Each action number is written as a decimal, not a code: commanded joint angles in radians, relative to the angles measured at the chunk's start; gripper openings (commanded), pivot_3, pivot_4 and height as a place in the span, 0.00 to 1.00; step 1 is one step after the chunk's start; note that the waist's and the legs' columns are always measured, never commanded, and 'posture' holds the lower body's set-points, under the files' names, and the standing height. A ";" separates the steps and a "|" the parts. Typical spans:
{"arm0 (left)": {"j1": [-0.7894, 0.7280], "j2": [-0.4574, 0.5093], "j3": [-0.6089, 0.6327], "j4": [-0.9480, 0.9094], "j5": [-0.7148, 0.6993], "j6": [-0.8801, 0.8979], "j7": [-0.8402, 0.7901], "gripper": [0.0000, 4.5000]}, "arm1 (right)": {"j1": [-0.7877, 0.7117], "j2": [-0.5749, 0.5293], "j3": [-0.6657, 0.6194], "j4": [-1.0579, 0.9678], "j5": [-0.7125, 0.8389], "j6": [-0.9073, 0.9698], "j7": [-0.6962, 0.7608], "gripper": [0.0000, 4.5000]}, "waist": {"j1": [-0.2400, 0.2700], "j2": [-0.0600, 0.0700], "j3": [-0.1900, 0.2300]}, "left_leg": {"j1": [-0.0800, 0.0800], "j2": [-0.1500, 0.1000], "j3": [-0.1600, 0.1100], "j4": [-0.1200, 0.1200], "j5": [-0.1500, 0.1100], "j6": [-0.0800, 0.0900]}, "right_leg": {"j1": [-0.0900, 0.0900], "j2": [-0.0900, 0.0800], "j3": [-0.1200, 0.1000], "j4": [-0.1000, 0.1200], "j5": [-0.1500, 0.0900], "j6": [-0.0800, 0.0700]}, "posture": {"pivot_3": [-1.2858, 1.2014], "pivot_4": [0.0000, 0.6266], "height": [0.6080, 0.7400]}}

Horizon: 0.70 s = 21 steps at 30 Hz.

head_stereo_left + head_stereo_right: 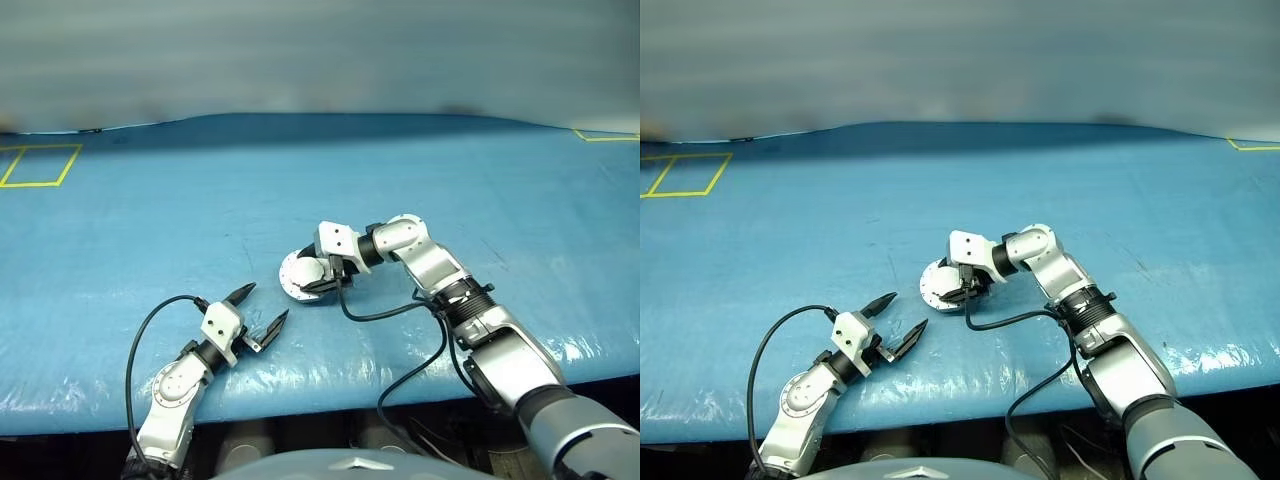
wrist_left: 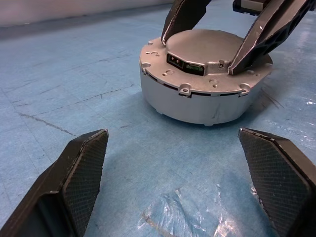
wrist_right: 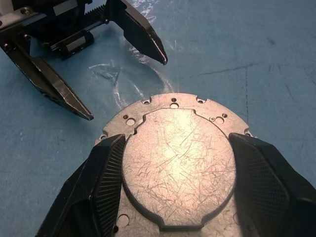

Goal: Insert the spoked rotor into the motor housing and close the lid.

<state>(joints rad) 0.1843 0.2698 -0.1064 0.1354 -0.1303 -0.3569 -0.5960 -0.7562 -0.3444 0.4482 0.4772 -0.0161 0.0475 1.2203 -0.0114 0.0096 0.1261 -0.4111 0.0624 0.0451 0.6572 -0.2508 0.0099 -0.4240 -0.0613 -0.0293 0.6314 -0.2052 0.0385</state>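
The motor housing (image 2: 205, 84) sits closed on the blue table (image 1: 150, 220), towards its near edge, flat silver lid (image 3: 177, 163) on top, so the job looks all but done. The rotor is presumably inside (nothing lets me see in). The right gripper (image 1: 328, 275) straddles the lid, fingers pressing its raised centre. The left gripper (image 1: 262, 308) waits nearby, spread wide and empty.

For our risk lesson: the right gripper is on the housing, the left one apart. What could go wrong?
The housing lies loose on the cover, and the open left gripper does not brace it, so it may slide. The right gripper meets smooth metal and might slip.
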 commanded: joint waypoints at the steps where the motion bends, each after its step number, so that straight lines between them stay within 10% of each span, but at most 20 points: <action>1: 0.017 0.005 -0.011 0.024 0.005 0.014 -0.009 1.00 | -0.033 0.005 -0.010 0.009 -0.011 -0.020 0.006 0.67 | 0.000 0.000 0.000 | 0.000 0.000 0.000 0.000 0.000 0.000 | 0.000 0.000 0.000 0.000 0.000 0.000 | 0.52 0.24 1.00; 21: 0.027 -0.013 -0.005 -0.033 -0.015 0.042 0.010 1.00 | -0.082 0.056 0.007 0.247 -0.079 -0.098 -0.011 0.67 | -0.007 0.000 0.000 | 0.012 0.001 0.002 0.003 0.000 0.000 | 0.006 0.000 0.002 0.012 -0.006 0.000 | 0.52 0.24 1.00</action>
<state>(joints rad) 0.2022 0.2662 -0.1053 0.1126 -0.1373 -0.3294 -0.5889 -0.8385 -0.2811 0.4442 0.6914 -0.0523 -0.0457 1.2327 -0.0180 0.0096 0.1264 -0.3962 0.0632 0.0466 0.6602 -0.2509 0.0098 -0.4157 -0.0608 -0.0269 0.6428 -0.2113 0.0384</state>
